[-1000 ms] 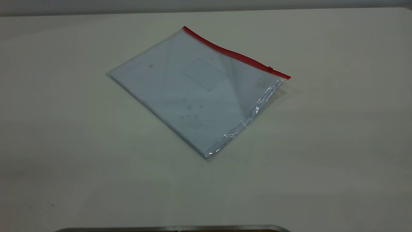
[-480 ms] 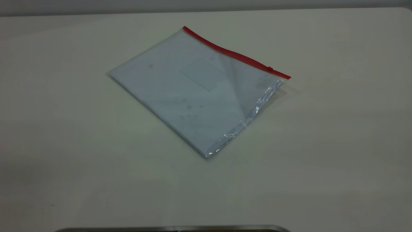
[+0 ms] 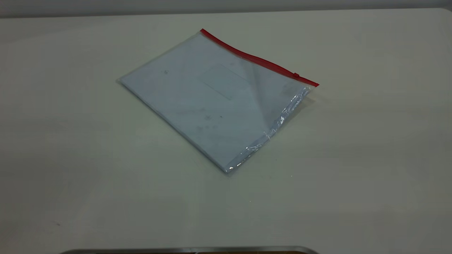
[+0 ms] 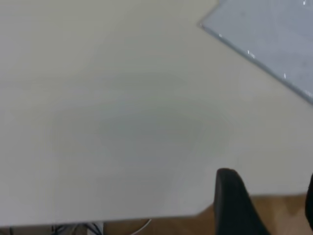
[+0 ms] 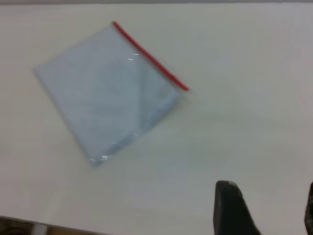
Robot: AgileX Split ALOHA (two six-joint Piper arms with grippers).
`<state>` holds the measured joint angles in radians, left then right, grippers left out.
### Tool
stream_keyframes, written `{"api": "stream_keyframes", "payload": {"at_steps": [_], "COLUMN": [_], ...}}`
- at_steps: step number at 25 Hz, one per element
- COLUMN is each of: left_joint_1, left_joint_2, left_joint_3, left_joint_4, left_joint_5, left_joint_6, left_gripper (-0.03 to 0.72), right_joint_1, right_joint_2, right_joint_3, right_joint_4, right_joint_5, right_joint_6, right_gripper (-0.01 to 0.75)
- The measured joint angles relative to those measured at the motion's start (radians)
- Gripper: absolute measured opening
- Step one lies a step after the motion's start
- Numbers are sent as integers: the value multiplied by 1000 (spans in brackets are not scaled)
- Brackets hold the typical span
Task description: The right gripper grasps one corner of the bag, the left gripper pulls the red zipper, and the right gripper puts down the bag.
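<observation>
My left gripper (image 4: 266, 205) and right gripper (image 5: 266, 208) both hover spread and empty near the table's (image 3: 370, 158) front edge, with bare tabletop between them and the bag (image 3: 212, 102). It lies flat mid-table, so I risk pinching only slippery film. The red zipper (image 3: 259, 60) runs along its far edge, slider near the right corner.

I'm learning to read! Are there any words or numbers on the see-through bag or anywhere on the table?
No words or numbers can be read here.
The bag: a faint rectangular label outline on it, with no writing to make out.
The red zipper: plain red, no writing.
The white sheets inside: only small dark specks, no readable letters.
The table: no signs or labels.
</observation>
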<state>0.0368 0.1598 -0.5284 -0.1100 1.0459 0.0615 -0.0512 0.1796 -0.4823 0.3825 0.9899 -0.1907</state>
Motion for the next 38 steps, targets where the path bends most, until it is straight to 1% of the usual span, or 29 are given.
{"api": "stream_keyframes", "payload": {"at_steps": [3, 6, 9, 12, 16, 19, 21, 24, 28, 32, 35, 38], "left_joint_1": [0, 0, 0, 0, 0, 0, 0, 0, 0, 0, 0, 0], "left_joint_2": [196, 415, 611, 789, 966, 1077, 1131, 1197, 1253, 1268, 1269, 1269], "left_joint_3": [-39, -86, -135, -180, -233, -281, -310, -349, -371, -373, -375, -375], "left_joint_4": [0, -6, -23, -51, -116, -182, -230, -305, -380, -405, -406, -406], "left_joint_5": [-131, -239, -337, -419, -474, -497, -506, -516, -524, -530, -537, -552], "left_joint_6": [44, 98, 126, 152, 225, 292, 336, 400, 471, 512, 517, 520], "left_gripper": [423, 433, 469, 519, 543, 544, 546, 546, 546, 546, 546, 546], "right_joint_1": [0, 0, 0, 0, 0, 0, 0, 0, 0, -8, -15, -15], "right_joint_2": [196, 406, 625, 842, 1143, 1361, 1495, 1686, 1911, 2092, 2194, 2278], "right_joint_3": [0, 0, 0, 0, -11, -53, -93, -180, -334, -477, -570, -654], "right_joint_4": [42, 111, 245, 450, 793, 1050, 1180, 1293, 1314, 1315, 1310, 1303], "right_joint_5": [-129, -250, -346, -414, -476, -475, -455, -403, -295, -214, -179, -167], "right_joint_6": [-87, -199, -352, -575, -915, -1186, -1330, -1472, -1520, -1521, -1503, -1480], "right_gripper": [412, 450, 483, 493, 490, 474, 468, 467, 468, 473, 476, 476]}}
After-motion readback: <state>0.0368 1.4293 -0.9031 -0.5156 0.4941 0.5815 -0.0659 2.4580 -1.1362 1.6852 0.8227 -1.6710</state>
